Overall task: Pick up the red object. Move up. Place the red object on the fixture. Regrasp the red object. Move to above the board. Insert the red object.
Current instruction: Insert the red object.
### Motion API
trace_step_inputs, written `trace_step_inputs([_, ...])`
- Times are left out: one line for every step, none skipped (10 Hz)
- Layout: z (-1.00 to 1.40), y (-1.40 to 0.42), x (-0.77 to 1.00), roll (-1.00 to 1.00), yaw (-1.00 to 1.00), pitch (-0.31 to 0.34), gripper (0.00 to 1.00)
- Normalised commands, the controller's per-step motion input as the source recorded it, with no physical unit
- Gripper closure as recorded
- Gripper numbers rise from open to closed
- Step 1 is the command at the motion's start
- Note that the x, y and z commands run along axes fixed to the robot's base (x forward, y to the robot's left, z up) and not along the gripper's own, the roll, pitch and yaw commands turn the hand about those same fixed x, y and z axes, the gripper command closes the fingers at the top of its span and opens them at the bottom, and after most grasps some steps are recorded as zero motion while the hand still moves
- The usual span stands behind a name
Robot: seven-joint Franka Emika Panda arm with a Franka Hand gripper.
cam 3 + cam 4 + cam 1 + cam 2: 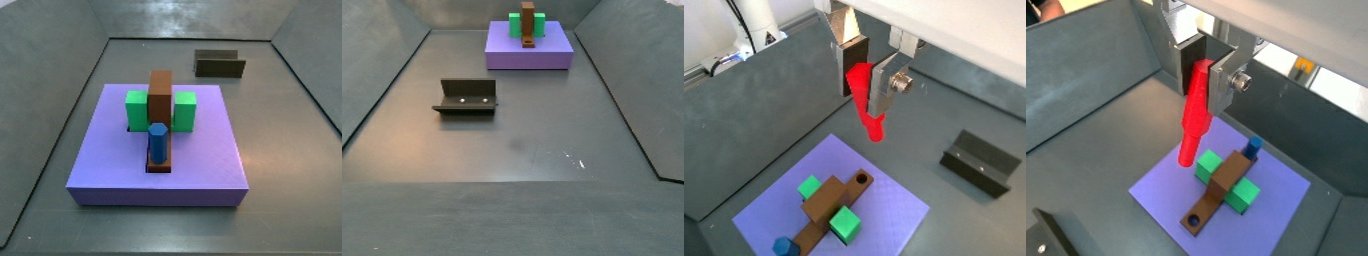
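In both wrist views my gripper [867, 90] [1207, 86] is shut on the red object [871, 120] [1194, 125], a thin bright-red peg that hangs down from between the fingers. It is held in the air above the lavender board [885, 205] [1160, 190], well clear of it. The board carries green blocks [844, 225], a brown upright piece [1224, 185] and a blue peg [158, 142]. The dark fixture [978, 160] [466, 97] stands on the floor apart from the board, with nothing on it. Neither side view shows the gripper or the peg.
Grey walls surround the floor on all sides [80, 90]. The board [549, 55] sits at the far end in one side view, the fixture [219, 65] behind the board in another. A black cable and a white robot base lie outside the wall.
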Motion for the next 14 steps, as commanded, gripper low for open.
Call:
trace_step_inputs([0.0,0.3,0.47,-0.5,-0.03,0.029,1.0])
trace_step_inputs([-0.02,0.34,0.45,-0.5,-0.05,0.031,1.0])
trace_step_inputs([-0.36,0.51,0.32,-0.41,-0.17,0.016,1.0])
trace_step_inputs([-0.78,0.39,0.13,-0.19,-0.19,0.0,1.0])
trace_step_inputs([-0.99,0.26,0.03,-0.08,-0.21,0.0,1.0])
trace_step_inputs([-0.96,0.21,0.0,-0.11,-0.25,0.0,1.0])
trace_step_inputs([-0.75,0.07,-0.05,-0.21,-0.35,0.0,1.0])
trace_step_inputs([-0.61,0.0,-0.15,-0.27,-0.44,-0.004,1.0])
trace_step_inputs([-0.45,-0.05,-0.19,-0.34,-0.54,-0.026,1.0])
trace_step_inputs([-0.34,-0.14,-0.13,-0.39,-0.57,-0.073,1.0])
trace_step_inputs([-0.27,-0.17,-0.12,-0.41,-0.54,-0.09,1.0])
trace_step_inputs([-0.32,-0.11,-0.04,-0.4,-0.49,-0.079,1.0])
trace_step_inputs([-0.34,-0.08,-0.04,-0.39,-0.49,-0.09,1.0])
trace_step_inputs([-0.44,0.0,-0.03,-0.34,-0.48,-0.099,1.0])
